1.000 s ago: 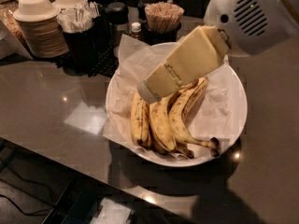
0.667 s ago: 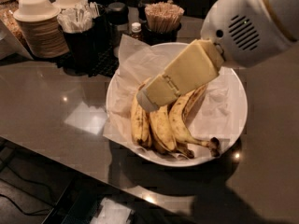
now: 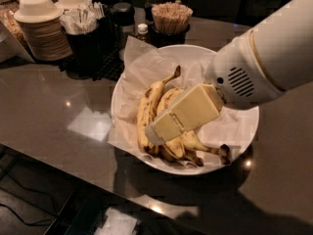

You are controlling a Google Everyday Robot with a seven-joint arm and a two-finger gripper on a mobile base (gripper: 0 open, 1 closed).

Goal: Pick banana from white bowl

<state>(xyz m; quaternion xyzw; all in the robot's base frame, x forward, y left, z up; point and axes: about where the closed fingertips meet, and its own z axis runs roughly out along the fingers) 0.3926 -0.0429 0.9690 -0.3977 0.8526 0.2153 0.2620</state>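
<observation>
The white bowl (image 3: 119,89) sits mid-counter, lined with crumpled white paper. Several speckled yellow bananas lie in it. The strongly curved banana (image 3: 201,146) lies at the bowl's front, its blackened stem stub pointing right. A straighter banana (image 3: 149,102) lies at the left with its stem pointing up. My gripper (image 3: 152,133), a cream-coloured block on the white arm, reaches in from the right. Its tip is still above the bananas and covers their middles.
Stacked off-white paper bowls (image 3: 41,26) stand at the back left. Beside them are a black holder with packets (image 3: 85,28), a small bottle (image 3: 142,32) and a cup of wooden stirrers (image 3: 171,18). The dark counter (image 3: 58,111) ends near the front, with floor and cables below.
The gripper has come almost straight down towards the bananas. The arm's white head has dropped lower on the right. The bananas have not visibly moved.
</observation>
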